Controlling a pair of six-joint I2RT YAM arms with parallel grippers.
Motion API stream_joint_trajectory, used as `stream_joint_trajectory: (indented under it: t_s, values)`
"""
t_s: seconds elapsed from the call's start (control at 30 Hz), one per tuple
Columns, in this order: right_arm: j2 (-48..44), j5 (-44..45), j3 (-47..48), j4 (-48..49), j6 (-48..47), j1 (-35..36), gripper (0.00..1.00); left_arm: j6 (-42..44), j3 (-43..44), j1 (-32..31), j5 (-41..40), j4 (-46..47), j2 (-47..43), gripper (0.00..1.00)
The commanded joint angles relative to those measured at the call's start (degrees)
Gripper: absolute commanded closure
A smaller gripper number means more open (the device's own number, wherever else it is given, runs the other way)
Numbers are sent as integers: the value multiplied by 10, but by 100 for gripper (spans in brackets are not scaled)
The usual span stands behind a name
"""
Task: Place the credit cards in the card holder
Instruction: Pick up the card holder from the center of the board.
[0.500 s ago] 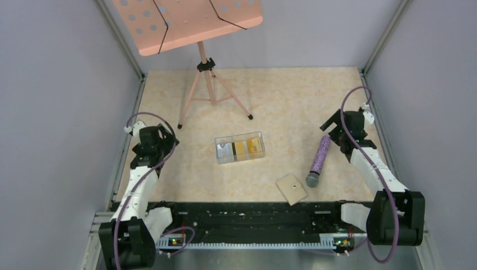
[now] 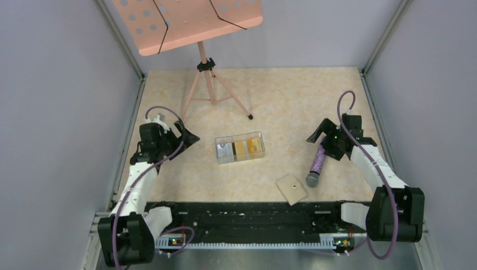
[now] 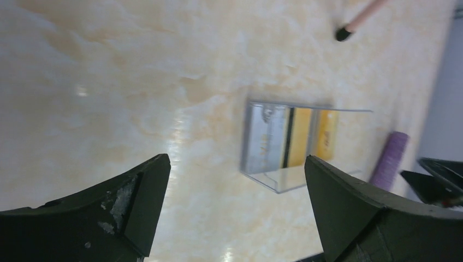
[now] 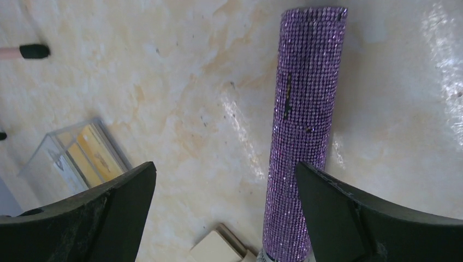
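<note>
Holding my left gripper (image 3: 236, 161) and right gripper (image 4: 225, 166) spread wide with nothing between the fingers, I count one pink music stand (image 2: 188, 22) far back, one purple glitter microphone (image 2: 319, 160) below my right gripper, one clear box (image 2: 216, 151) mid-table, and one card holder (image 2: 291, 189) near my bases: closed, tan, squarish, with a dark dot. Three credit cards (image 2: 242, 148) lie in the box: white printed, gold with a dark stripe, orange.
</note>
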Motion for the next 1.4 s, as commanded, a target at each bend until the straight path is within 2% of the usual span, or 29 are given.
stream_joint_trajectory:
  t_s: [0.0, 0.33, 0.5, 0.87, 1.1, 1.27, 1.37]
  values:
    - [-23, -73, -12, -66, -52, 6, 1, -73, -36, -35, 172, 84, -14, 1]
    - [-127, -134, -38, -181, -44, 70, 1, -201, -89, -273, 120, 134, -37, 1]
    - [-174, -154, -47, -229, -39, 74, 1, -227, -79, -369, 91, 142, -5, 1]
    - [-210, -199, -40, -256, -18, 110, 1, -251, 35, -525, 91, 195, 222, 1]
    - [-209, -168, -61, -250, 14, 192, 1, -270, 116, -580, 99, 216, 327, 5]
    - [-178, -118, -85, -234, 28, 203, 1, -288, 142, -592, 84, 212, 358, 6]
    - [-149, -64, -75, -234, 17, 203, 1, -306, 140, -594, 82, 223, 372, 11]
